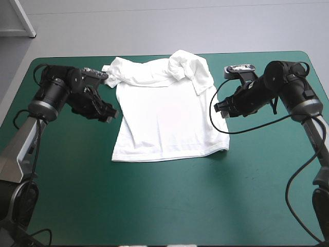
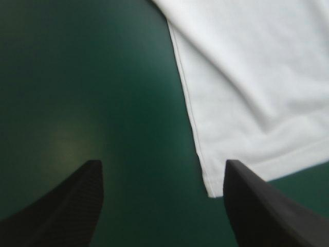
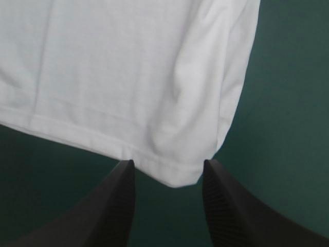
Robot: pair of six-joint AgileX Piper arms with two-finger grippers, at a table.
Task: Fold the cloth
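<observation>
The white T-shirt (image 1: 164, 118) lies spread flat in the middle of the table, hem toward the near edge. Its collar end is bunched, with a sleeve crumpled at the far right (image 1: 187, 67). My left gripper (image 1: 112, 114) hovers at the shirt's left edge, open. In its wrist view a hem corner of the T-shirt (image 2: 247, 77) lies ahead of the left gripper (image 2: 163, 163), close to one finger. My right gripper (image 1: 220, 109) hangs at the shirt's right edge, partly shut. Just ahead of the right gripper (image 3: 168, 162), a hem corner of the T-shirt (image 3: 128, 67) reaches toward the gap.
The teal-green cover (image 1: 169, 206) stretches from the shirt's hem to the table's near edge and out to both sides. The far edge of the table runs close behind the collar.
</observation>
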